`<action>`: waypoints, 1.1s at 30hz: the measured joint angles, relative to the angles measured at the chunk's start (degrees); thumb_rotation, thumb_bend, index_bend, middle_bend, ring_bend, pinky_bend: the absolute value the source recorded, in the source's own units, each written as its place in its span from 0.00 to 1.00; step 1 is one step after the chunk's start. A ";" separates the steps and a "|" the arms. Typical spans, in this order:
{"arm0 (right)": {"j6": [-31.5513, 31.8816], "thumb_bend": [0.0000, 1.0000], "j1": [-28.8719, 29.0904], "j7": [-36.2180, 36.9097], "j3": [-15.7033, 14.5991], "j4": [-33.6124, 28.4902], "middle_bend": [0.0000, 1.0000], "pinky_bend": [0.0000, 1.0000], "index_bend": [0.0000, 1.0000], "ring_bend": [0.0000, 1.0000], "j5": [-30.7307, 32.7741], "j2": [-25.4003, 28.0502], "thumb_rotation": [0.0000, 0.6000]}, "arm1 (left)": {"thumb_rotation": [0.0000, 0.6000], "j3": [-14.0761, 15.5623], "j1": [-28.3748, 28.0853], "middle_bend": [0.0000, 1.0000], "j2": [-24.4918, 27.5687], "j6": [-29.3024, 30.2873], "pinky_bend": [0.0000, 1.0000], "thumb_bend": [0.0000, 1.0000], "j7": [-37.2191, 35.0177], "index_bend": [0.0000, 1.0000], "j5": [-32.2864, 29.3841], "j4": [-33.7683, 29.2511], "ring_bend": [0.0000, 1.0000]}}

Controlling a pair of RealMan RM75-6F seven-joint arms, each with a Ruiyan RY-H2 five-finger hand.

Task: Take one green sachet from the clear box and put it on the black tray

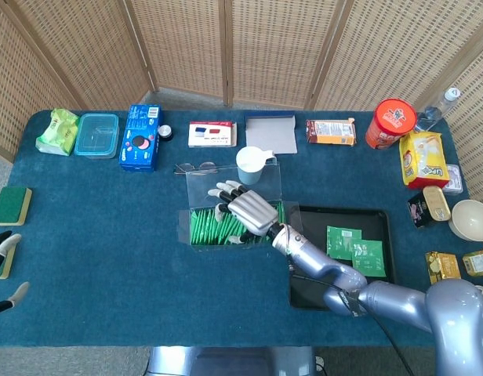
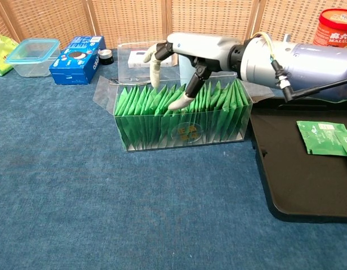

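The clear box (image 2: 185,135) (image 1: 187,233) stands mid-table, packed with upright green sachets (image 2: 139,107) (image 1: 204,227). My right hand (image 2: 185,62) (image 1: 245,210) hovers over the middle of the row, fingers spread and pointing down, one fingertip (image 2: 177,103) touching the sachet tops; it holds nothing. The black tray (image 2: 286,169) (image 1: 304,290) lies just right of the box with two green sachets (image 2: 320,136) (image 1: 355,249) on it. My left hand (image 1: 2,262) hovers at the table's left edge, fingers apart and empty.
A white cup (image 1: 252,163) and the box's raised lid (image 1: 226,182) stand right behind the box. Further back lie a blue biscuit box (image 1: 139,137), a clear container (image 1: 96,133) and a red-blue card pack (image 1: 212,133). Snacks and a bowl (image 1: 470,219) crowd the right side.
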 measured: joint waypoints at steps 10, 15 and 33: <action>0.55 0.19 2.39 2.91 -1.04 2.51 0.16 0.08 0.47 0.06 -3.65 -0.99 1.00 | 1.00 0.09 0.47 0.12 0.19 0.49 0.24 0.24 0.19 0.13 -0.05 -0.22 0.11; 0.27 0.19 3.26 3.52 -1.45 4.04 0.16 0.08 0.47 0.07 -4.28 -1.60 1.00 | 1.00 0.25 0.82 0.12 0.23 0.61 0.24 0.24 0.12 0.13 -0.28 -0.07 0.11; 0.19 0.19 4.00 4.72 -3.41 6.42 0.16 0.08 0.48 0.06 -4.99 -0.95 1.00 | 1.00 0.06 0.77 0.12 0.02 0.37 0.24 0.24 0.51 0.13 -0.33 -0.22 0.11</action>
